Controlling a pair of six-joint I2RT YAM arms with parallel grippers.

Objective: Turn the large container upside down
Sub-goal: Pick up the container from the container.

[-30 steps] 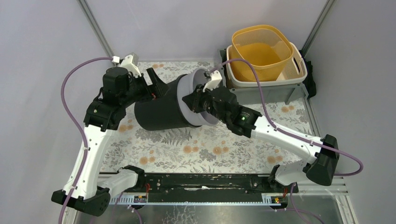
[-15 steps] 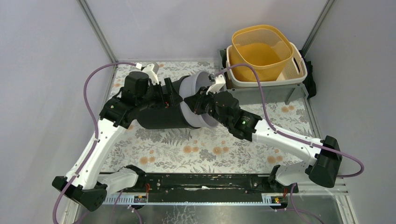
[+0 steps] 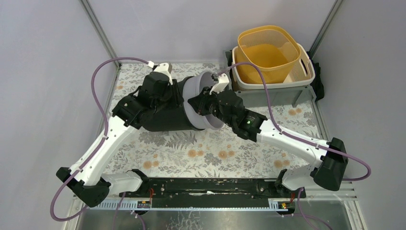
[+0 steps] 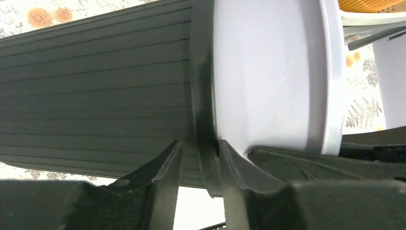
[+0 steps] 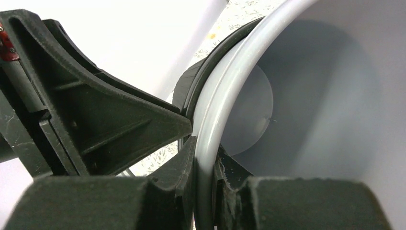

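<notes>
The large container (image 3: pixel 165 117) is a black ribbed bin with a grey liner, and it lies on its side on the flowered mat, mouth to the right. My right gripper (image 3: pixel 205 103) is shut on the grey rim (image 5: pixel 230 81), one finger inside the mouth and one outside (image 5: pixel 205 148). My left gripper (image 3: pixel 178 98) reaches over the black body to the black collar lip (image 4: pixel 203 96). Its jaws straddle that lip (image 4: pixel 201 143): the right finger touches it, and a narrow gap shows at the left finger.
A yellow mesh basket (image 3: pixel 268 50) sits in a white basket on a grey bin (image 3: pixel 277 96) at the back right, close to the container's mouth. The flowered mat (image 3: pixel 201 153) covers the table. Grey walls stand left and right.
My left arm has swung right along the container's body to its collar, and its jaws have narrowed around the lip. The right gripper has kept its hold on the rim.
</notes>
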